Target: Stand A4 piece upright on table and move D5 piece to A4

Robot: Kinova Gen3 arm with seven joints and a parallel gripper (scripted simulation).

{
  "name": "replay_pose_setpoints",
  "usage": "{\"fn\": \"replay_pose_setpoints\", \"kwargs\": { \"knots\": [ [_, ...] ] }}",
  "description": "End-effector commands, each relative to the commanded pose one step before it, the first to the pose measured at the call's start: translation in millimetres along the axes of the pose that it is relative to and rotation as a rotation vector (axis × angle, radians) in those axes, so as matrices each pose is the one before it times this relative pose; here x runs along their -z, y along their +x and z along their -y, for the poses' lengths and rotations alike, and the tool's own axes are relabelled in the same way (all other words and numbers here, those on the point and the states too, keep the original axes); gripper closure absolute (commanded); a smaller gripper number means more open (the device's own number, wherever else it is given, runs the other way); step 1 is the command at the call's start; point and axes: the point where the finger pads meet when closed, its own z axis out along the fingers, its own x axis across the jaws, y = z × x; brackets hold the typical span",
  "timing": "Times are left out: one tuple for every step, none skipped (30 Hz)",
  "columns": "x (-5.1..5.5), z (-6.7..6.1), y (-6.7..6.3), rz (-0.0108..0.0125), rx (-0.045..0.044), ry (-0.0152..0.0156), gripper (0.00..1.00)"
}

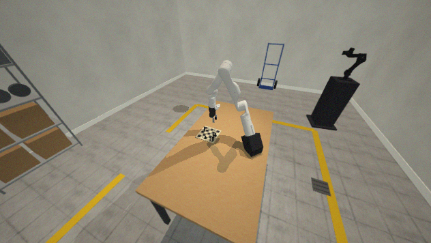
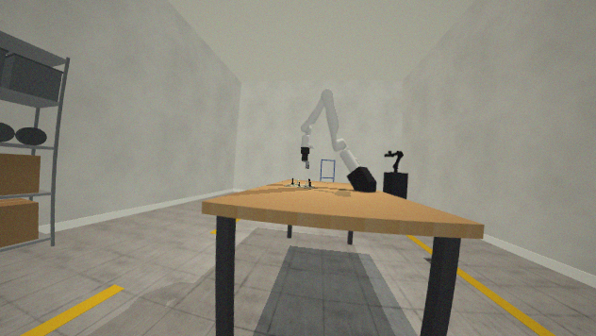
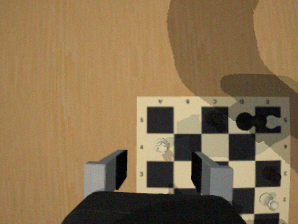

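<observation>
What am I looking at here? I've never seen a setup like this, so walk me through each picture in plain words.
The white jointed machine is a robot arm, fixed by a black base to a wooden table. Its tip carries a gripper: two fingers that pinch things.

The first picture looks down from high in the room. The second is shot from the table's far end, at table height. The third comes from a camera on the arm's wrist, looking down past the two grey fingers.

On the table lies a small chessboard with a few black and pale pieces; which squares some of them stand on can be seen in the third picture. The gripper hangs above the board's edge, open wide and holding nothing.
</observation>
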Motion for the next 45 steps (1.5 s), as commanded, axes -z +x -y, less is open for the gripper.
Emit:
{"fn": "replay_pose_setpoints", "kwargs": {
  "knots": [
    [-0.49, 3.04, 0.04, -0.00633, -0.00614, 0.003, 0.0],
    [-0.07, 0.2, -0.1, -0.00017, -0.00074, 0.00006, 0.0],
    [-0.03, 0.08, -0.04, -0.00007, -0.00028, 0.00002, 0.0],
    [0.0, 0.01, -0.01, -0.00001, -0.00004, 0.0, 0.0],
    [0.0, 0.0, 0.0, 0.0, 0.0, 0.0, 0.0],
    [0.0, 0.0, 0.0, 0.0, 0.0, 0.0, 0.0],
    [0.0, 0.0, 0.0, 0.0, 0.0, 0.0, 0.0],
    [0.0, 0.0, 0.0, 0.0, 0.0, 0.0, 0.0],
    [0.0, 0.0, 0.0, 0.0, 0.0, 0.0, 0.0],
    [0.0, 0.0, 0.0, 0.0, 0.0, 0.0, 0.0],
    [0.0, 0.0, 0.0, 0.0, 0.0, 0.0, 0.0],
    [0.0, 0.0, 0.0, 0.0, 0.0, 0.0, 0.0],
    [0.0, 0.0, 0.0, 0.0, 0.0, 0.0, 0.0],
    [0.0, 0.0, 0.0, 0.0, 0.0, 0.0, 0.0],
    [0.0, 0.0, 0.0, 0.0, 0.0, 0.0, 0.0],
    [0.0, 0.0, 0.0, 0.0, 0.0, 0.0, 0.0],
    [0.0, 0.0, 0.0, 0.0, 0.0, 0.0, 0.0],
    [-0.01, 0.01, 0.0, 0.0, -0.00018, 0.00001, 0.0],
    [-0.03, 0.05, 0.01, -0.00001, -0.0012, 0.00009, 0.0],
    [-0.09, 0.12, 0.03, -0.00004, -0.00312, 0.00024, 0.0],
    [-0.17, 0.22, 0.06, -0.00007, -0.00579, 0.00045, 0.0],
    [-0.26, 0.35, 0.1, -0.0001, -0.00908, 0.00069, 0.0],
    [-0.37, 0.49, 0.13, -0.00014, -0.01288, 0.00097, 0.0],
    [-0.49, 0.63, 0.17, -0.00017, -0.01705, 0.00126, 0.0],
    [-0.62, 0.78, 0.21, -0.00019, -0.0215, 0.00155, 0.0],
    [-0.76, 0.91, 0.24, -0.00021, -0.02613, 0.00183, 0.0],
    [-0.89, 1.04, 0.26, -0.00021, -0.03082, 0.00207, 0.0],
    [0.0, 0.0, 0.0, 0.0, 0.0, 0.0, 0.0],
    [0.0, 0.0, 0.0, 0.0, 0.0, 0.0, 0.0],
    [-1.03, 1.13, 0.28, -0.0002, -0.0355, 0.00227, 0.0],
    [-1.16, 1.21, 0.28, -0.00018, -0.04008, 0.00242, 0.0],
    [-1.29, 1.24, 0.28, -0.00015, -0.04449, 0.0025, 0.0],
    [-1.41, 1.24, 0.27, -0.00012, -0.04865, 0.00251, 0.0],
    [-1.52, 1.21, 0.25, -0.00009, -0.05251, 0.00245, 0.0],
    [-1.63, 1.13, 0.24, -0.00008, -0.056, 0.00231, 0.0],
    [-1.71, 1.02, 0.23, -0.00008, -0.05907, 0.00209, 0.0],
    [-1.79, 0.87, 0.22, -0.00012, -0.06169, 0.00182, 0.0],
    [-1.85, 0.69, 0.23, -0.00018, -0.06381, 0.00149, 0.0],
    [-1.9, 0.49, 0.24, -0.00029, -0.06542, 0.00113, 0.0],
    [-1.93, 0.28, 0.28, -0.00044, -0.06648, 0.00073, 0.0],
    [-1.94, 0.06, 0.32, -0.00063, -0.06698, 0.00033, 0.0],
    [-1.93, -0.16, 0.39, -0.00085, -0.06693, -0.00006, 0.0],
    [-1.91, -0.37, 0.46, -0.0011, -0.06631, -0.00042, 0.0],
    [-1.87, -0.56, 0.54, -0.00136, -0.06515, -0.00075, 0.0],
    [0.0, 0.0, 0.0, 0.0, 0.0, 0.0, 0.0]
  ]
}}
